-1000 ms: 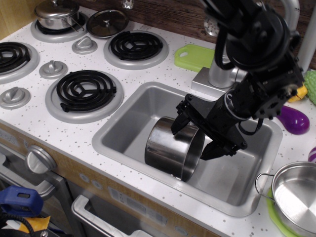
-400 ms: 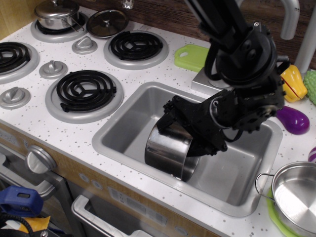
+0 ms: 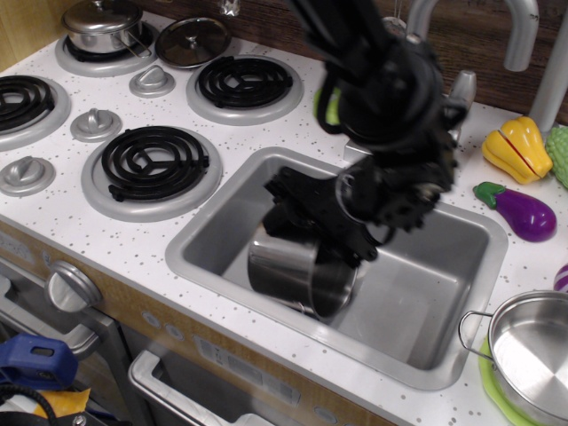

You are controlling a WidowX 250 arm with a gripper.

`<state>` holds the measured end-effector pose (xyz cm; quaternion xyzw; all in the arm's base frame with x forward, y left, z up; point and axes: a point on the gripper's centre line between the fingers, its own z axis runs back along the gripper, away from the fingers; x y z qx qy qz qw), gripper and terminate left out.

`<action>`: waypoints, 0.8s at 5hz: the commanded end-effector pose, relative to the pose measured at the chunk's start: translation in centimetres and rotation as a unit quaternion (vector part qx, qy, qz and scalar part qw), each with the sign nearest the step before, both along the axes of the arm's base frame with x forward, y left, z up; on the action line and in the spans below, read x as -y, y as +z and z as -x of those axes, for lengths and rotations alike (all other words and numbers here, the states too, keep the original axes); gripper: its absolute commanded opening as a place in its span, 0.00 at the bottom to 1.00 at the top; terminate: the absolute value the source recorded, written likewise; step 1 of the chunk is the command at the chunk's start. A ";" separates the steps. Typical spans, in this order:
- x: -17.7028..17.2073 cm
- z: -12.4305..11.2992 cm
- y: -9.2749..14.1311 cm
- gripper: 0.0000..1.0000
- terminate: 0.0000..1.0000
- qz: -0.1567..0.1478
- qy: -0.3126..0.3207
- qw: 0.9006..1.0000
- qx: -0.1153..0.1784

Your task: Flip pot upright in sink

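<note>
The shiny steel pot (image 3: pixel 286 271) lies tilted on its side at the front left of the grey sink (image 3: pixel 426 306), its mouth facing right and down. My black gripper (image 3: pixel 321 238) reaches down into the sink from the back. It is blurred and sits on the pot's upper rim, with its fingers closed on the rim. The arm hides the pot's handles and the top of its wall.
A wider steel pan (image 3: pixel 532 351) sits at the sink's front right corner. A purple eggplant (image 3: pixel 519 211) and a yellow pepper (image 3: pixel 519 146) lie to the right. Black burners (image 3: pixel 153 161) and a small lidded pot (image 3: pixel 102 25) are to the left. The faucet (image 3: pixel 519 31) stands behind.
The gripper has swung left over the pot and its fingers have closed on the rim. The pot has shifted left and tipped with it.
</note>
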<state>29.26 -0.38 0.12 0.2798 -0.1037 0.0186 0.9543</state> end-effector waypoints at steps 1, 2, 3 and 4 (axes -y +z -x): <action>0.0 -0.6 1.1 0.00 0.00 0.019 0.004 0.999 0.031; 0.1 -0.6 1.5 0.00 0.00 0.053 0.012 0.998 0.027; 0.3 -0.7 1.6 0.00 0.00 0.075 0.022 0.997 0.026; 0.4 -0.7 1.5 0.00 0.00 0.089 0.028 0.995 0.030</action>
